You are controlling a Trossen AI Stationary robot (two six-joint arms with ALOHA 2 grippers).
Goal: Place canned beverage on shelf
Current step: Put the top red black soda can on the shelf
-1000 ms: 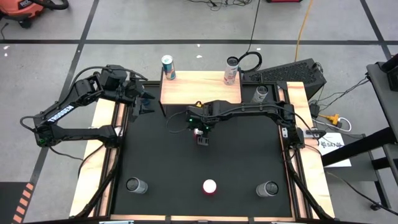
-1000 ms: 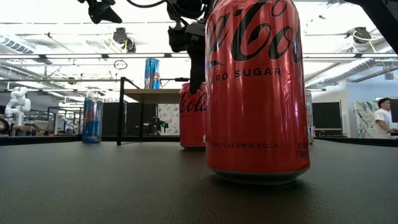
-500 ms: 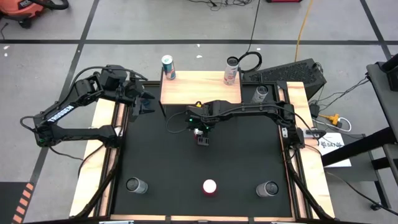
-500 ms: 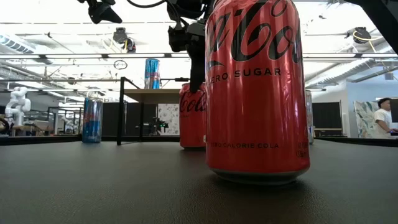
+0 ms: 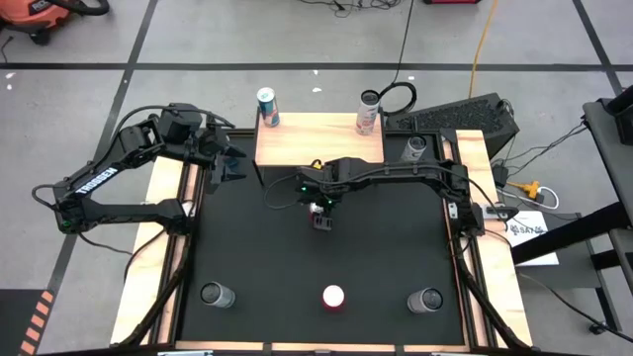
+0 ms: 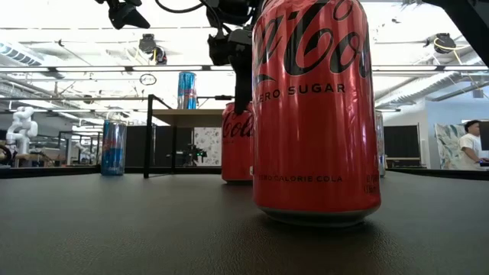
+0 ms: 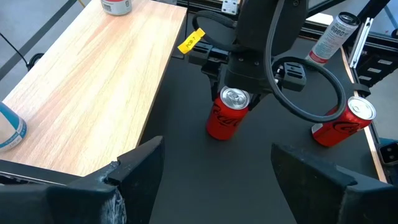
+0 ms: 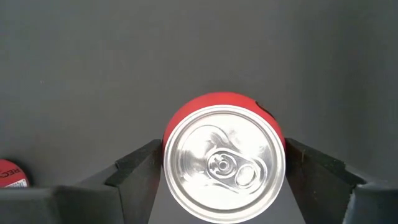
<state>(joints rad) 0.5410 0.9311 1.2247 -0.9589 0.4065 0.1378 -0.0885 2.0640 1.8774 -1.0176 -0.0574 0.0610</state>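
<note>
Carrying everything: the black worktop (image 5: 247,247), with the shelf (image 5: 318,143) standing at its far edge.
Shelf: a pale wood board on thin black legs. A teal can (image 5: 267,107) stands at one back corner and a pink-and-white can (image 5: 368,114) at the other. The board between them is bare.
Left arm: waiting beside the shelf's left end. Its left end effector (image 7: 217,180) is spread wide and holds nothing.
Right arm: reaching in over the middle of the worktop, with the right end effector (image 8: 222,165) pointing straight down.
Task's thing: the red can (image 5: 317,209) is upright on the worktop, just in front of the shelf and directly under the right end effector.
Right end effector state: its fingers (image 8: 140,171) stand part open on either side of the can's top, not yet closed on the can. The low view shows the can's base down on the mat.
Spare cans: three along the near edge, with a second red can (image 5: 333,297) in the middle, and one more beside the shelf's right end.
Step in hand: probably the grasp itself, with the lift not yet begun.
Next move calls for: a straight lift high enough to clear the board's front edge. After that comes a short carry to the bare middle, keeping the can upright and clear of both corner cans.
</note>
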